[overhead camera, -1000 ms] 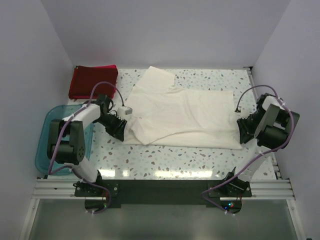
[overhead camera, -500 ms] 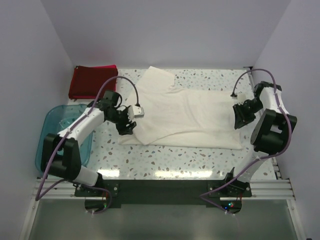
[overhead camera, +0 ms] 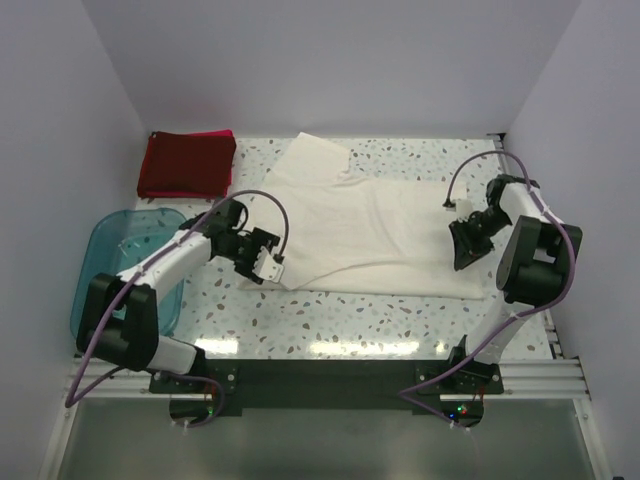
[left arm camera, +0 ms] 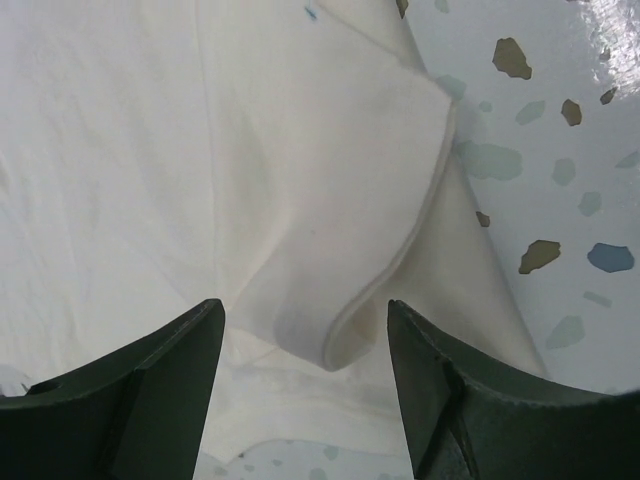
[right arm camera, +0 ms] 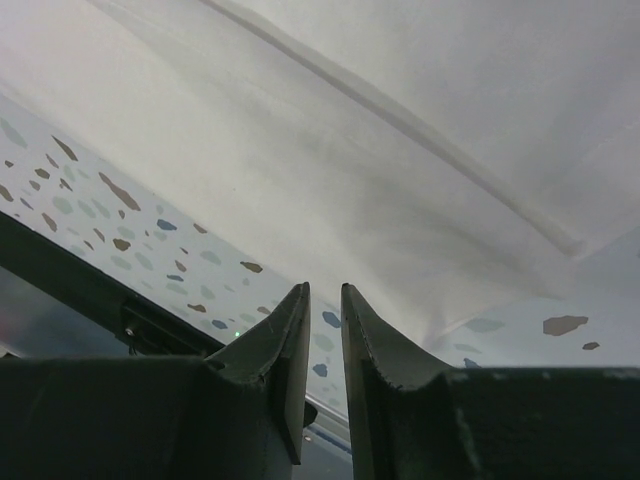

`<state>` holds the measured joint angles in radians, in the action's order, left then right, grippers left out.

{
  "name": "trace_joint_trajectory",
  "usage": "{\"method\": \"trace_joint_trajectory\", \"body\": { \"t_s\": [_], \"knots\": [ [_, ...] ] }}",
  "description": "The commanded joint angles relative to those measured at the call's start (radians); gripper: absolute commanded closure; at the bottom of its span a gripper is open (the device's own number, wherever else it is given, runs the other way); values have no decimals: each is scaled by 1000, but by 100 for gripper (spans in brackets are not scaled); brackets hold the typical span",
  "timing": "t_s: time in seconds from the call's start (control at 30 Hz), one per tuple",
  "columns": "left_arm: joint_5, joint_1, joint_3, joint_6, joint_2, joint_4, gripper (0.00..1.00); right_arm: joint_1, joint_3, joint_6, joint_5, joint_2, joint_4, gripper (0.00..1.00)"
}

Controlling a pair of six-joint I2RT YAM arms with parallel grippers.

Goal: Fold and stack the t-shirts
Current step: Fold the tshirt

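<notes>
Your left gripper (left arm camera: 305, 312) has swung in and opened wide over the curled sleeve hem (left arm camera: 405, 245) of the cream-white t-shirt (overhead camera: 370, 235) spread on the table (overhead camera: 330, 320), while your right gripper (overhead camera: 462, 246), narrowed to a slit at the shirt's right edge, shows no sure hold on cloth, so a fold looks about to start.

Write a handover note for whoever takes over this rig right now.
Left gripper: open, over a folded sleeve at the near-left corner of the cream shirt, holding nothing.
Right gripper: nearly closed at that shirt's right edge; whether it pinches cloth is unclear.
Cream shirt: lying mostly flat mid-table, partly folded.
Dark red shirt: folded, at the far-left corner.
Done: the dark red shirt is folded.
Left: finish folding the cream shirt and stack it on the dark red shirt.
</notes>
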<state>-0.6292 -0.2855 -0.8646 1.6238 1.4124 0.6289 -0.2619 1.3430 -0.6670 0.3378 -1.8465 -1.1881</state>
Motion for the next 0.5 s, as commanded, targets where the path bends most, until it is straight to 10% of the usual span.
{"method": "trace_joint_trajectory", "body": {
  "t_s": [0.0, 0.2, 0.47],
  "knots": [
    [-29, -23, -1, 145, 49, -81, 29, 4, -31, 21, -8, 3, 42, 78],
    [-17, -34, -31, 225, 121, -89, 40, 3, -42, 27, -25, 4, 48, 78],
    [-88, -35, -241, 154, 255, -41, 90, 3, -18, 41, -33, -17, 47, 78]
  ]
}}
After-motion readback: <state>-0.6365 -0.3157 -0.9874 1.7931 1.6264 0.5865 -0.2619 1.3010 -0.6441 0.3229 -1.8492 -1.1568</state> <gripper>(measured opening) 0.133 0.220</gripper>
